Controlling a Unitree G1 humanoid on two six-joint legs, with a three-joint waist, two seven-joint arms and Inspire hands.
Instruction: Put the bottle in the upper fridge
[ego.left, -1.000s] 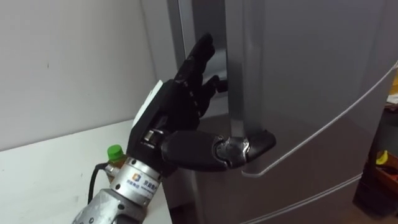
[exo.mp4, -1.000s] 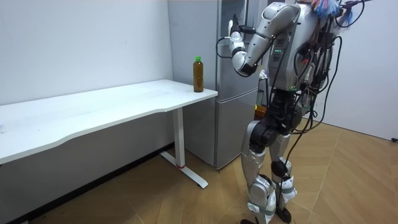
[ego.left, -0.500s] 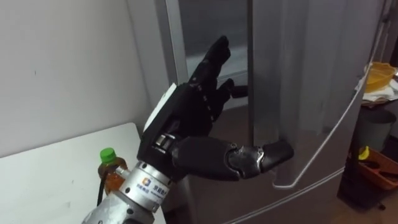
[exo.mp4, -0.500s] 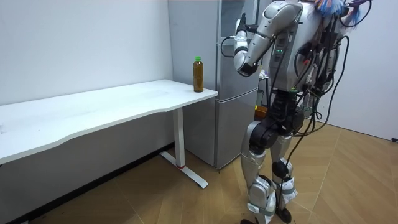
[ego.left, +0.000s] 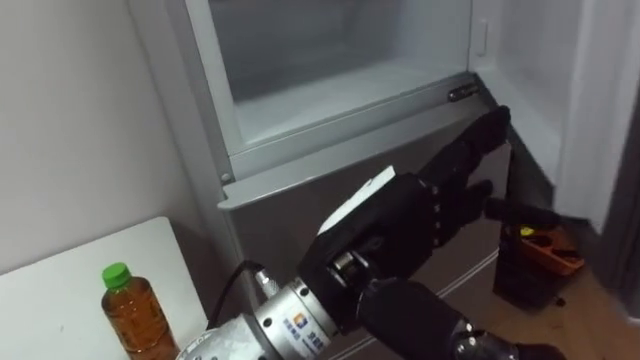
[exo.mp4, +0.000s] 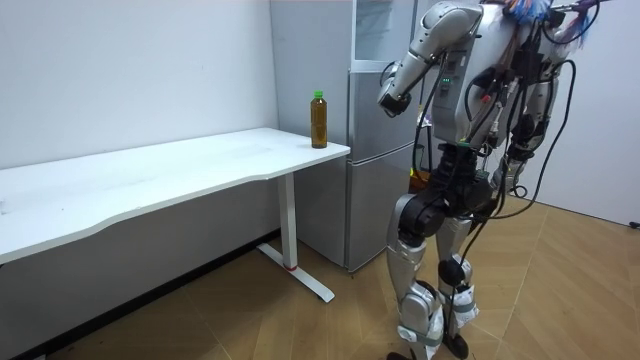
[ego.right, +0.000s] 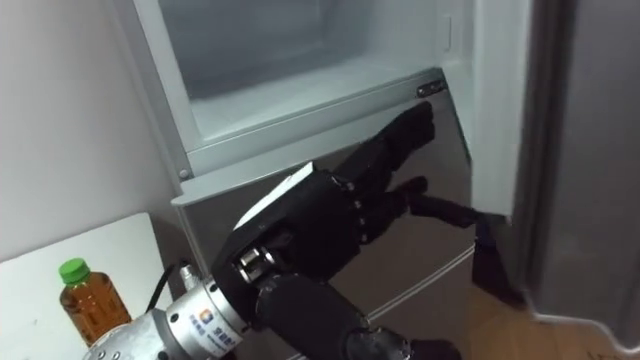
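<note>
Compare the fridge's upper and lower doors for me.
The upper door stands swung open to the right; the lower door is shut. The upper door shows a white inner side; the lower door shows only its grey front. Both belong to one fridge.

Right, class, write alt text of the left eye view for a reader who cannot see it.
A black left robot hand, fingers straight, is raised before a silver-grey fridge whose upper compartment stands open. At lower left, a green-capped clear bottle of amber drink stands on a white table.
</note>
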